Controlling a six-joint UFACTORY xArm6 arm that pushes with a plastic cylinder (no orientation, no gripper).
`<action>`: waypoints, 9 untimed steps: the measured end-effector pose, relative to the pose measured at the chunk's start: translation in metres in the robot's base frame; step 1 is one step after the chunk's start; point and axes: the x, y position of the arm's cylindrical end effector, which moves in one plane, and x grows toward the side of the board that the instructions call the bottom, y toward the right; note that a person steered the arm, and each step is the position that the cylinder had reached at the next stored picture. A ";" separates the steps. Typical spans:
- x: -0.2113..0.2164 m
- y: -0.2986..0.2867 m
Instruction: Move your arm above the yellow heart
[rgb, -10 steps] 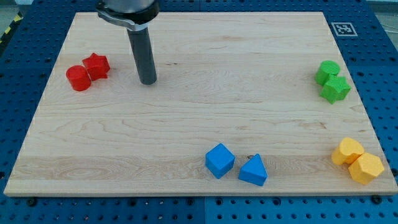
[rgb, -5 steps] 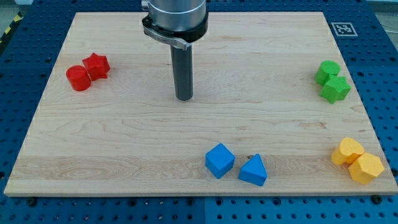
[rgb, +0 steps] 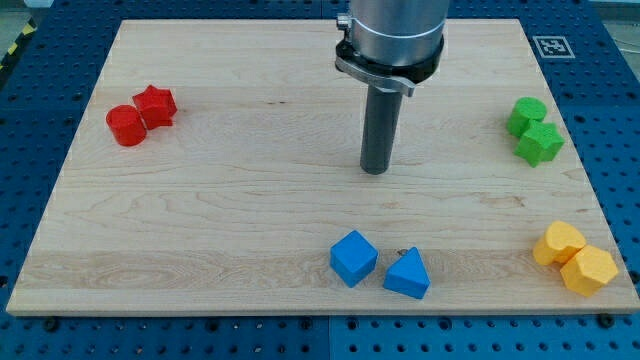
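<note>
The yellow heart (rgb: 557, 243) lies near the board's lower right corner, touching a yellow hexagon (rgb: 589, 269) just below and to its right. My tip (rgb: 375, 169) rests on bare wood near the board's middle, far to the left of the yellow heart and somewhat above it. It touches no block. The rod rises from the tip to the arm's grey collar (rgb: 389, 50) at the view's top.
A blue cube (rgb: 353, 258) and a blue triangular block (rgb: 407, 274) sit below my tip near the bottom edge. Two green blocks (rgb: 533, 130) sit at the right edge. A red cylinder (rgb: 125, 125) and red star (rgb: 156, 105) sit at the upper left.
My tip has slid from the upper left of the board toward the right and slightly down, now near the middle. No block has moved.
</note>
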 end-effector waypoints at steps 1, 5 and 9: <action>0.000 0.013; 0.000 0.024; 0.000 0.037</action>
